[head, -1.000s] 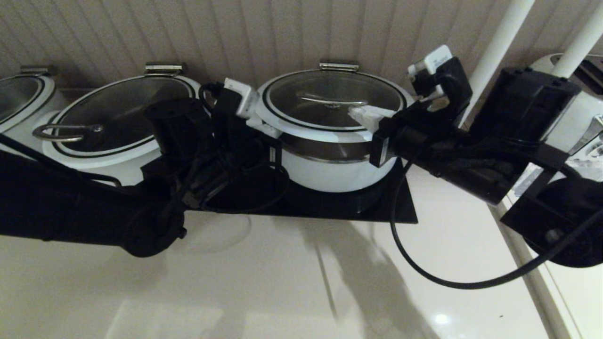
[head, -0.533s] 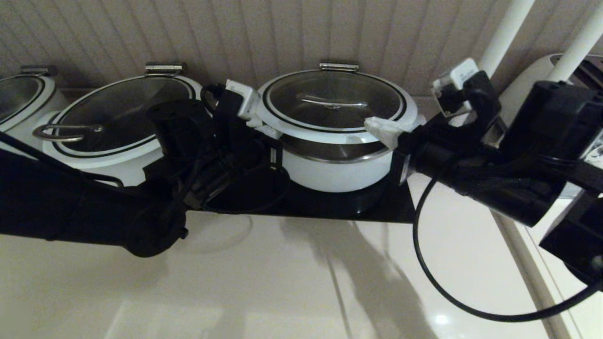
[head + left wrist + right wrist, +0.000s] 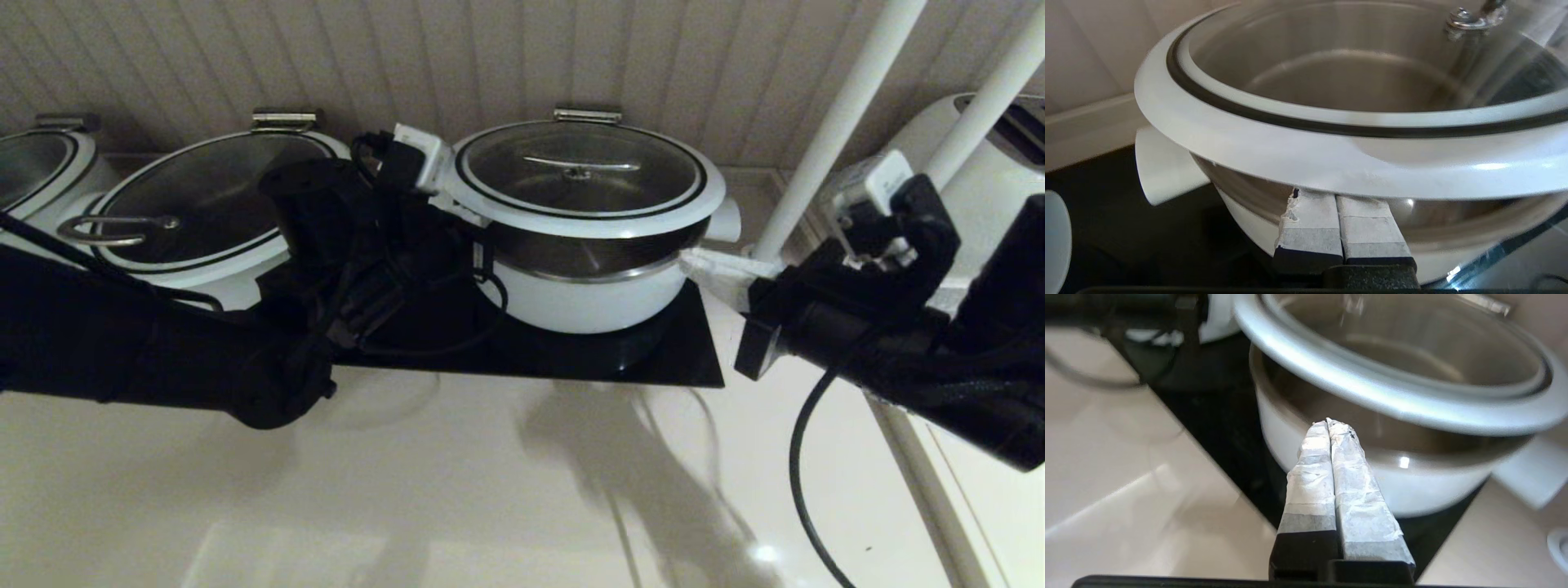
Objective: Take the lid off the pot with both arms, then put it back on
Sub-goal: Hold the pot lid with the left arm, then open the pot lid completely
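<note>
While lid (image 3: 581, 175) tilts up off pot (image 3: 588, 294):
Left gripper (image 3: 1337, 200): pressed together, wedged beneath rim.
Right gripper (image 3: 1329, 424): my fingers together, beside pot.

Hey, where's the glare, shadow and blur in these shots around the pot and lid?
Head view: dim and warm; the arms throw soft shadows on the glossy counter, with a small glare spot at its near right. Left wrist view: sharp, a highlight on the lid rim above the left claw. Right wrist view: the lid rim is smeared, the right claw sharp, a glint on the pot.
</note>
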Controlling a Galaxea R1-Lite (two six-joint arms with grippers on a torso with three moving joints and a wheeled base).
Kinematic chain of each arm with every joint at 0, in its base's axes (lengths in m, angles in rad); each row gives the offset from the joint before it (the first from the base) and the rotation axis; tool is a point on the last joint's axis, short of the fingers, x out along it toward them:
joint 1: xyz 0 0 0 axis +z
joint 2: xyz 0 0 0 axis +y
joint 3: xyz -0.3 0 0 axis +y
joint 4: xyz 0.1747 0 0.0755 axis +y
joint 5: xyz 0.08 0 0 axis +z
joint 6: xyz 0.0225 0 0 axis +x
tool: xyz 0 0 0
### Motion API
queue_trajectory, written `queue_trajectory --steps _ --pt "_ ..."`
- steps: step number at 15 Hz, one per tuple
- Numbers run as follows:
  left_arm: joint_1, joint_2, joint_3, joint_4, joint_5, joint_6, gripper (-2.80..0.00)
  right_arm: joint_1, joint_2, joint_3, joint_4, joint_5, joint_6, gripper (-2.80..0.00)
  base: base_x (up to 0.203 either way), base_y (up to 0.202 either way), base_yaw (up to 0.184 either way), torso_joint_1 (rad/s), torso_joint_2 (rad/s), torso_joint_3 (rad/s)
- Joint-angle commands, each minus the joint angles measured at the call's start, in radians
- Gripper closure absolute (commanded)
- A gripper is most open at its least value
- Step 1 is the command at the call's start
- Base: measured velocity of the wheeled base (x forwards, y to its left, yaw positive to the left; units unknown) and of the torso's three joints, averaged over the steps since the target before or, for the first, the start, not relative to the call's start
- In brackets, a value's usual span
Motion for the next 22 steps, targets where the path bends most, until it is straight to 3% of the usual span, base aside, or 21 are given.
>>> queue_trajectory --steps 1,10,22 --pt "0.0 0.006 -0.014 -0.008 -0.001 0.001 0.0 -0.002 -0.037 0.05 -0.006 0.001 -0.001 0.0 0.0 0.0 0.0 0.0 0.0 0.0" --pt "0.003 0.009 -0.014 -0.008 -0.001 -0.001 0.0 -0.016 0.066 0.073 -0.004 0.005 -0.005 0.0 0.0 0.0 0.0 0.0 0.0 0.0" --pt "0.009 0.018 -0.015 -0.009 -0.001 -0.005 0.0 -0.018 0.266 -0.175 -0.007 -0.019 -0.007 0.0 0.0 0.0 0.0 0.0 0.0 0.0"
